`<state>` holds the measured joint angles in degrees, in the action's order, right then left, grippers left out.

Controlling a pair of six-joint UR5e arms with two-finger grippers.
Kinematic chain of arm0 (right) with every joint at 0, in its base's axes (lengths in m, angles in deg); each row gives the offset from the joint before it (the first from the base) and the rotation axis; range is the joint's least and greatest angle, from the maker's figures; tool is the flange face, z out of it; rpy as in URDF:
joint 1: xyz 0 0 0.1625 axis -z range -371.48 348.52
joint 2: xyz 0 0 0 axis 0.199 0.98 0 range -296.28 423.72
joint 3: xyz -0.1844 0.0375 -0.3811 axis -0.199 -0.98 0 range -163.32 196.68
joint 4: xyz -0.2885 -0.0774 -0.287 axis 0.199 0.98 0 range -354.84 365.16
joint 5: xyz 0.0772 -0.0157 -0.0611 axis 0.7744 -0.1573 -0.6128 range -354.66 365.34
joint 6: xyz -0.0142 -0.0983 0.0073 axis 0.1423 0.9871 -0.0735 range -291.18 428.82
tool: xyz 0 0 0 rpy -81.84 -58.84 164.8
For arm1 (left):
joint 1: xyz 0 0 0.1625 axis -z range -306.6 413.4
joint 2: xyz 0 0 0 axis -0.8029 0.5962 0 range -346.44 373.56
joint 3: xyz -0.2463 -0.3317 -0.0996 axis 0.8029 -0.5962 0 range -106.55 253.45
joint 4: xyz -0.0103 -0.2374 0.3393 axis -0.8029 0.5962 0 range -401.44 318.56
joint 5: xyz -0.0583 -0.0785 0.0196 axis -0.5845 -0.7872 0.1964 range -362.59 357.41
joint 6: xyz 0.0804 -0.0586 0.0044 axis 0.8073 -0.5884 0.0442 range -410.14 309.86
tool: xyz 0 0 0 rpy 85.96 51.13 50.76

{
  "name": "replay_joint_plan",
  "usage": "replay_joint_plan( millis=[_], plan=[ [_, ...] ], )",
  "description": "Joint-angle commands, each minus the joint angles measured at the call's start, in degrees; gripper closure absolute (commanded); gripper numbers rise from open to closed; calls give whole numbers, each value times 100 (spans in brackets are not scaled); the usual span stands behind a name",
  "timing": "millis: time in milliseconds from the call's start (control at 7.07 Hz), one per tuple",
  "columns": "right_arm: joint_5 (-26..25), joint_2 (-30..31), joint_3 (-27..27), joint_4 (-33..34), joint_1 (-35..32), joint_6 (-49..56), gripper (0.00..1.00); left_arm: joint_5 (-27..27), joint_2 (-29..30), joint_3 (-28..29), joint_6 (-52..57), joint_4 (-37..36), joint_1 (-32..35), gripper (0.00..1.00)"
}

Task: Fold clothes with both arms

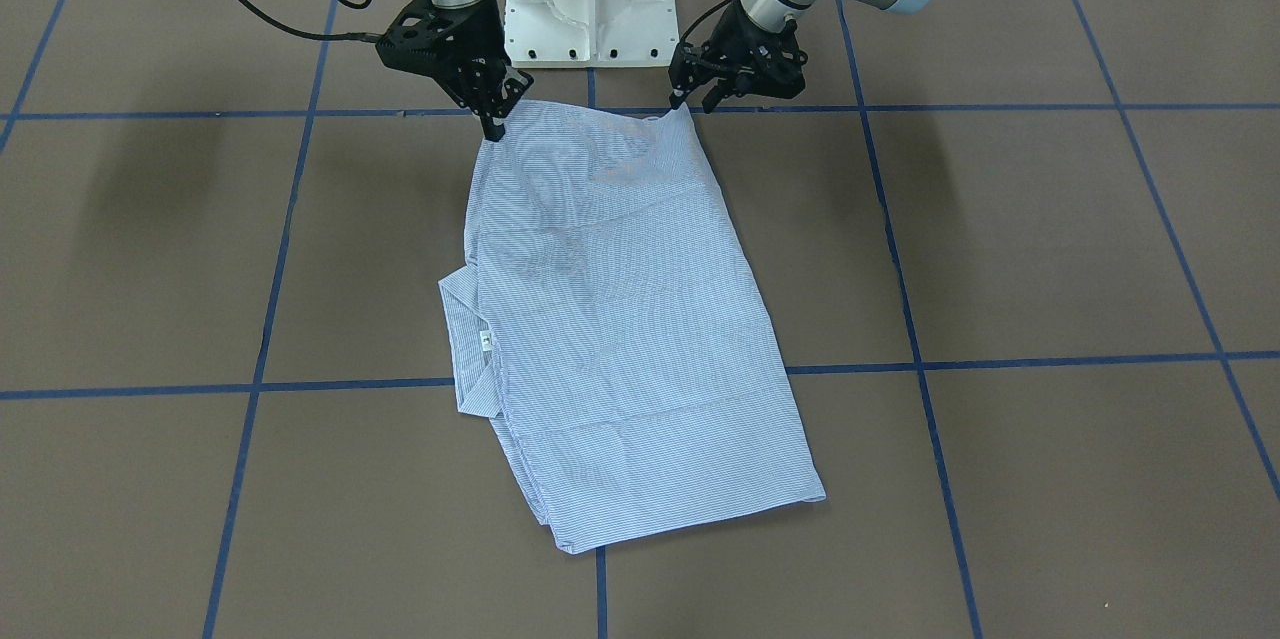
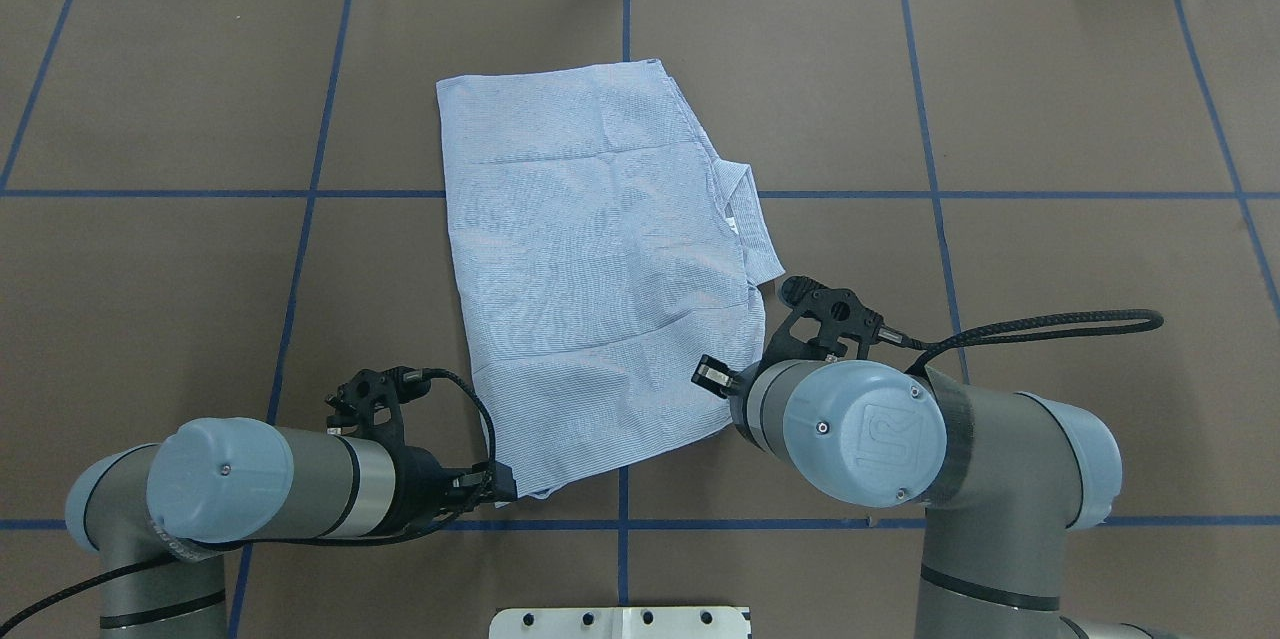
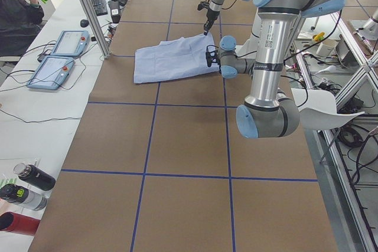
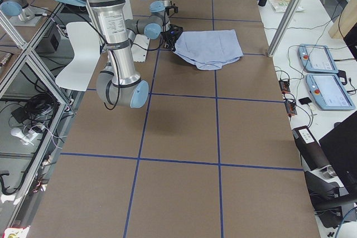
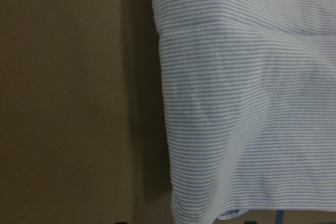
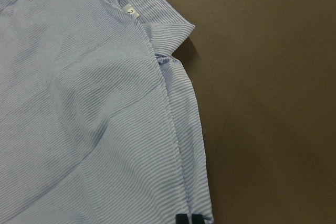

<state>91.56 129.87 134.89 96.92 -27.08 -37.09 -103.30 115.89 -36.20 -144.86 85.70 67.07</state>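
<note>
While the shirt lies in the middle of the worktop, folded into a long strip with the collar poking out one side, both grippers are at its robot-side end. The right gripper has its jaws pinched on one corner. The left gripper sits at the other, but its jaws haven't bitten yet. Looks like the halving fold to me. Next would need both corners lifted together and carried level to the far hem.

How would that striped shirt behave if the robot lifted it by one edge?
Probably floppy: the shirt creases and drapes at the right end effector. Likely light, since it's thin cloth. Its folded layers might slip apart.
</note>
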Motion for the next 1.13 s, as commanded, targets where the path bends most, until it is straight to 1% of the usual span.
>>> replay_joint_plan(
  millis=[0,142,425,566,708,849,991],
  plan=[
    [0,4,9,0,-4,0,100,-1,207,197,-3,-5,-4,43],
    [0,4,18,0,-4,0,100,-9,234,215,-3,4,-4,48],
    [0,4,35,0,-13,0,100,-10,217,216,6,-5,5,67],
    [0,4,35,0,-13,0,100,-10,208,216,6,-5,22,71],
    [0,4,35,0,-13,0,100,-10,191,207,6,-5,49,79],
    [0,21,35,0,-13,0,100,-10,191,198,6,-5,49,100],
    [-9,82,35,0,-13,0,100,-10,173,85,6,-5,66,100]
  ],
)
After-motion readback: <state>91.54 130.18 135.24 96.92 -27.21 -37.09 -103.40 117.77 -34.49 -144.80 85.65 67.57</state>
